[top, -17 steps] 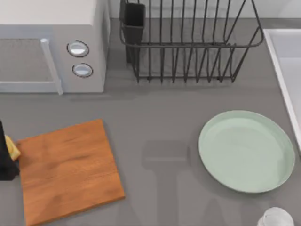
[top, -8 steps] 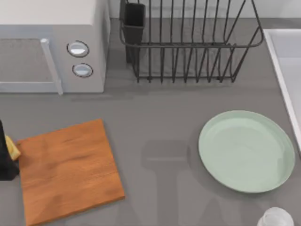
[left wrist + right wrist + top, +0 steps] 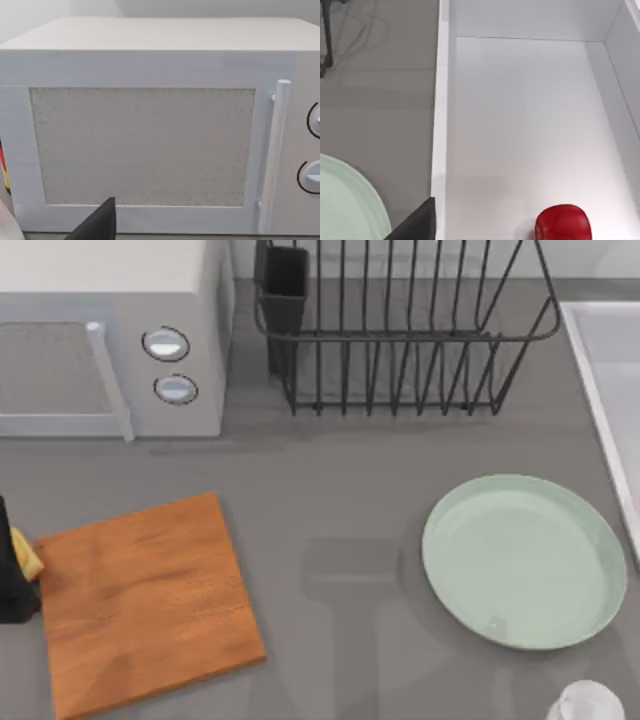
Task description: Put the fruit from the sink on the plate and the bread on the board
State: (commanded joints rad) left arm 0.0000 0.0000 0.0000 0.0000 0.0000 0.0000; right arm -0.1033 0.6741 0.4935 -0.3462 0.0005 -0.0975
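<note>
The bread (image 3: 27, 559), a small golden chunk, sits at the table's far left edge against the left side of the orange-brown board (image 3: 145, 600). My left gripper (image 3: 12, 575) is a dark shape right beside the bread, cut off by the picture's edge. I cannot see whether it holds the bread. The red fruit (image 3: 563, 223) lies on the white floor of the sink (image 3: 439, 125). A dark part of my right gripper (image 3: 417, 222) hangs over the sink's rim, off to one side of the fruit. The mint-green plate (image 3: 525, 560) lies bare at the right, next to the sink (image 3: 600, 390).
A white microwave (image 3: 110, 340) stands at the back left and fills the left wrist view as the microwave (image 3: 150, 140). A black wire dish rack (image 3: 400, 330) stands at the back middle. A small clear glass (image 3: 585, 703) is at the front right corner.
The dark left gripper at the left edge has shifted very slightly. The bread, board and plate stay where they were.
</note>
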